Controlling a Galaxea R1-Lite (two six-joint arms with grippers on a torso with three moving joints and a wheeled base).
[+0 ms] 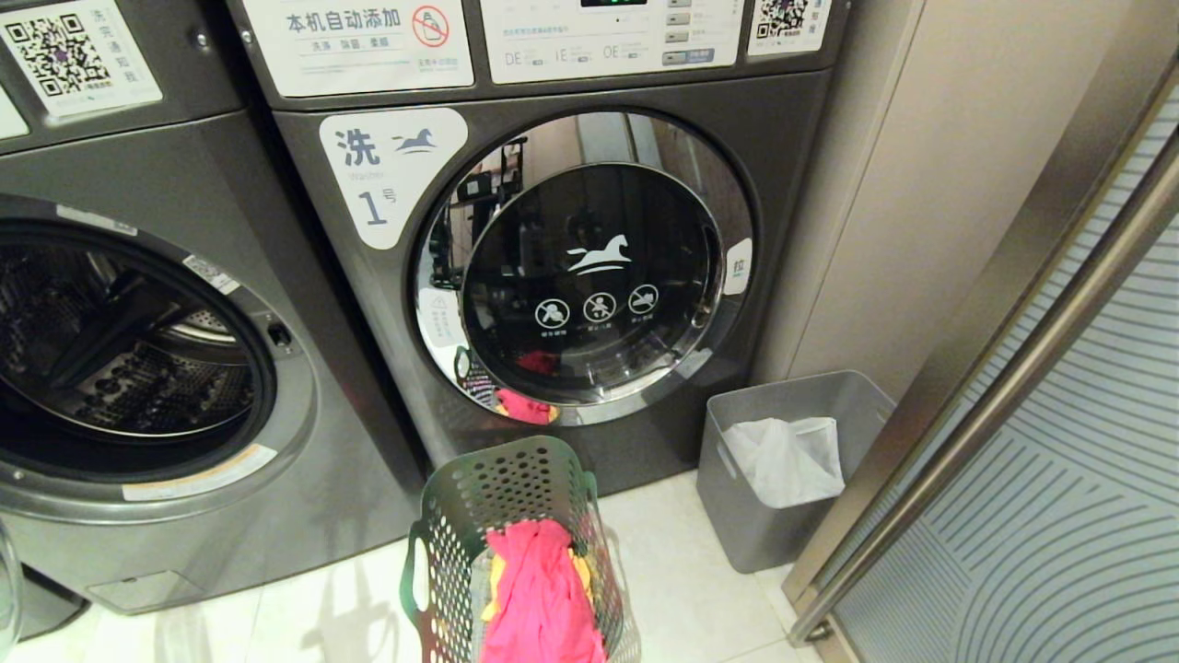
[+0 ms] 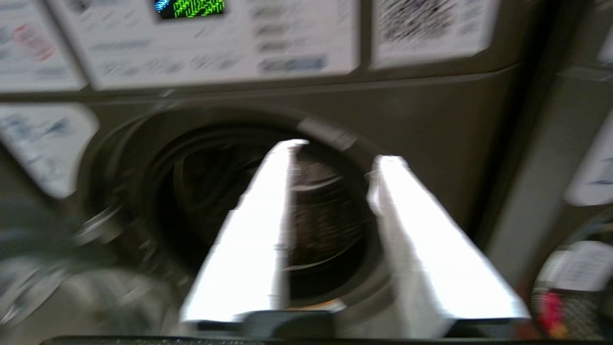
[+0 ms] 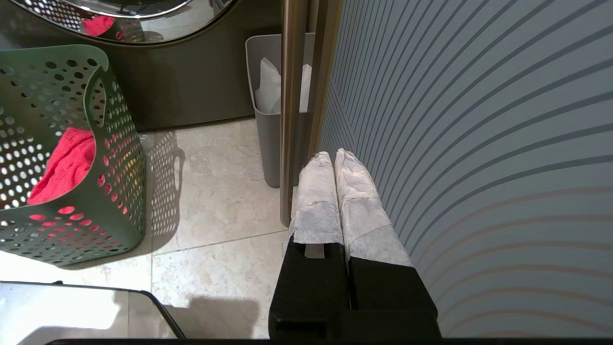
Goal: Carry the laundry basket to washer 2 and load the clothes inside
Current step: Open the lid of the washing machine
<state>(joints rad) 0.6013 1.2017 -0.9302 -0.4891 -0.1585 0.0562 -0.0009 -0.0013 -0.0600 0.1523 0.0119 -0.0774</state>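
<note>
Self-service laundry room.
Grey front-loading washers [image 1: 589, 267] stand side by side, numbered and carrying QR-code stickers [image 1: 64, 57] and printed instruction panels [image 1: 359, 41]; a laundry basket [image 1: 516, 543] sits on the pale tiled floor [image 1: 700, 589].

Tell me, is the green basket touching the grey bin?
Apart. The right wrist view shows bare floor tiles between the basket and the bin.
</note>
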